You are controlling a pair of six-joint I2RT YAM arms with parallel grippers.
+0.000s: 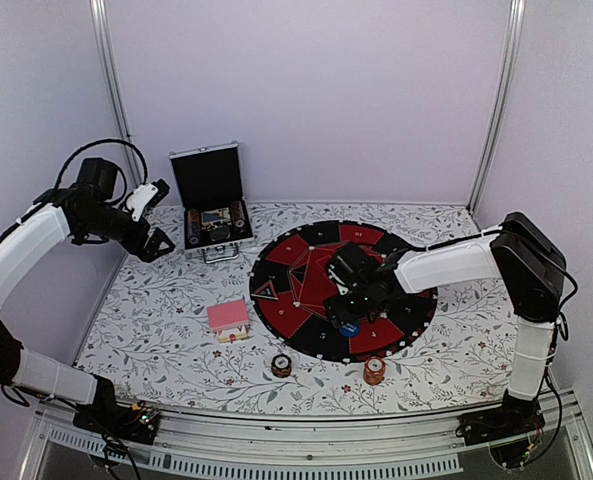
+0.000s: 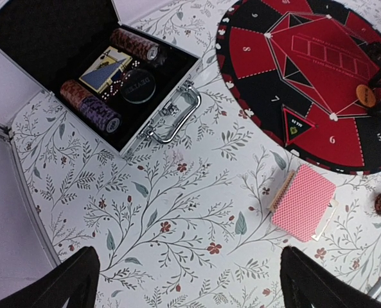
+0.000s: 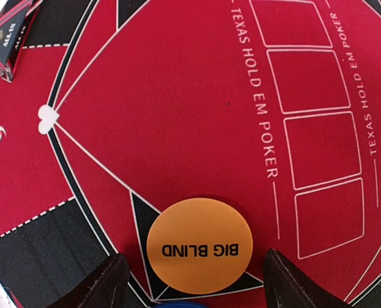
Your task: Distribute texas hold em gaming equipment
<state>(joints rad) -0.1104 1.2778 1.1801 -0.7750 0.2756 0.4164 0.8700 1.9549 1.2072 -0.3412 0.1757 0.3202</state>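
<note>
- The orange button (image 3: 200, 246) lies flat on the mat (image 3: 177, 96), at the tip of a black wedge beside the big red field. A blue button (image 1: 348, 328) is just beside it.
- It sits squarely between the fingers of the right gripper (image 3: 195, 260), which straddles it from above. The jaws stand apart with a sliver of mat showing on each side, so I'd say nothing is gripped yet.
- Being round, it has no long axis, so a squeeze across any width should do.
- The right arm is plainly the nearer one. The left gripper (image 2: 187, 251) hangs wide open and empty, well apart, near the case (image 2: 145, 138).
- The button reads "BIG BLIND". The mat reads "TEXAS HOLD EM POKER" twice, with seat number 6 alongside.
- The pink cards (image 2: 304, 202) and two chip stacks (image 1: 281, 365) lie off the mat, on its near side.
</note>
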